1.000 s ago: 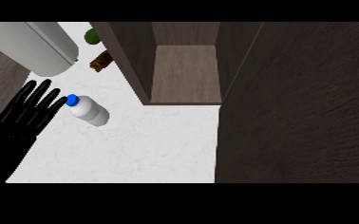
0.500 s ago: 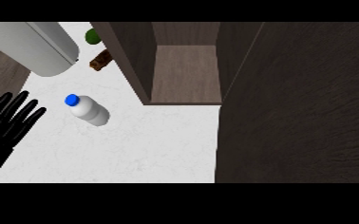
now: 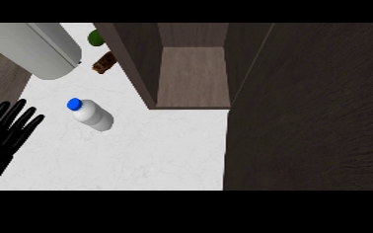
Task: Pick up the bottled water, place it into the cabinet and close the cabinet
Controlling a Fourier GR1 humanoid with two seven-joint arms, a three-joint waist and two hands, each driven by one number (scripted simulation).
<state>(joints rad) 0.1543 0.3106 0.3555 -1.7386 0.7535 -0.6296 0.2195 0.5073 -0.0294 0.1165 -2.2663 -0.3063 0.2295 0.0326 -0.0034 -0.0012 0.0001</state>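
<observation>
**Bottle not yet picked up; every step of the task is left**

The bottled water (image 3: 91, 115) is seen at the left of the frame, standing free on the white counter (image 3: 153, 153), its blue cap (image 3: 73, 103) turned toward the upper left. Nothing is touching it. No part of the task can be counted as done: the bottle has not been lifted, nothing has been placed inside the cabinet, and the cabinet stands open.

Just beside the bottle, at the left edge of the frame, the left hand (image 3: 16, 128) is shown with its black fingers straight and spread, pointing up the frame. Nothing is held in it, and a strip of bare counter is visible between its fingertips and the bottle. The right hand is not shown in the view.

To the right of the bottle, in the upper middle of the frame, the open cabinet (image 3: 193, 74) is seen, its brown wooden floor bare. The dark cabinet door (image 3: 299, 118) fills the right side of the frame.

Further out, in the upper left, a large grey cylinder (image 3: 40, 49) is seen, with a small brown object (image 3: 104, 62) and a green round object (image 3: 95, 37) beside the cabinet's left wall; their kind cannot be told.

Judged from this, grasping, carrying, placing and closing the door are all left.
</observation>
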